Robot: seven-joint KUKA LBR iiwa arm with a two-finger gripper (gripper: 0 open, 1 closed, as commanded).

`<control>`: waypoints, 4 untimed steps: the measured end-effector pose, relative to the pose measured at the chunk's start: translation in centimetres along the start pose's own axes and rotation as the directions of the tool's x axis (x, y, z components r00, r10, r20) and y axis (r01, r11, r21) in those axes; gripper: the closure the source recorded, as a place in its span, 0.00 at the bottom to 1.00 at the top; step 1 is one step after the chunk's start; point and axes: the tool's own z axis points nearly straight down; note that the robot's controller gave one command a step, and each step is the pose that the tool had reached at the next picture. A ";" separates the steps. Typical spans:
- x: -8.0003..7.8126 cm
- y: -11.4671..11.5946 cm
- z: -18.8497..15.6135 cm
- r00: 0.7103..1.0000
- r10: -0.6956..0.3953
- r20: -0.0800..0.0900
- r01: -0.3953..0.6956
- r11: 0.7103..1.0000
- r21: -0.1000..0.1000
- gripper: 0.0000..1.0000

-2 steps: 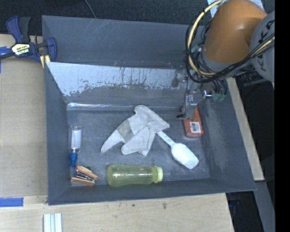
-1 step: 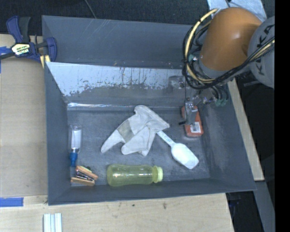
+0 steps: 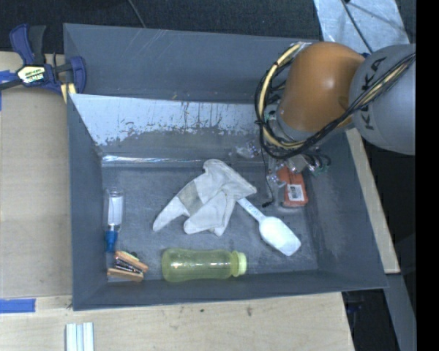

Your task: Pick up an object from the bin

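Note:
My gripper (image 3: 272, 187) hangs low at the right side of the bin, under the arm's orange cover. Right beside it, on its right, lies a small red object with a white label (image 3: 294, 193); whether the gripper touches it I cannot tell. A white plastic spoon (image 3: 275, 229) lies just below the gripper, with its bowl toward the front right. A crumpled white cloth (image 3: 207, 197) lies to the gripper's left in the middle of the bin.
A yellow-green bottle (image 3: 203, 264) lies along the front wall. At the left lie a clear tube with a blue cap (image 3: 114, 218) and a wooden peg (image 3: 127, 266). The arm and its cables cover the bin's back right corner.

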 end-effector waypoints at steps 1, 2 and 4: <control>-0.4 1.3 4.2 1.000 -0.021 -0.006 0.021 1.000 -0.005 0.00; -1.4 3.3 4.1 0.998 -0.056 -0.004 0.056 0.998 -0.004 0.00; -1.7 5.4 4.0 0.895 -0.447 0.001 0.447 0.895 -0.005 1.00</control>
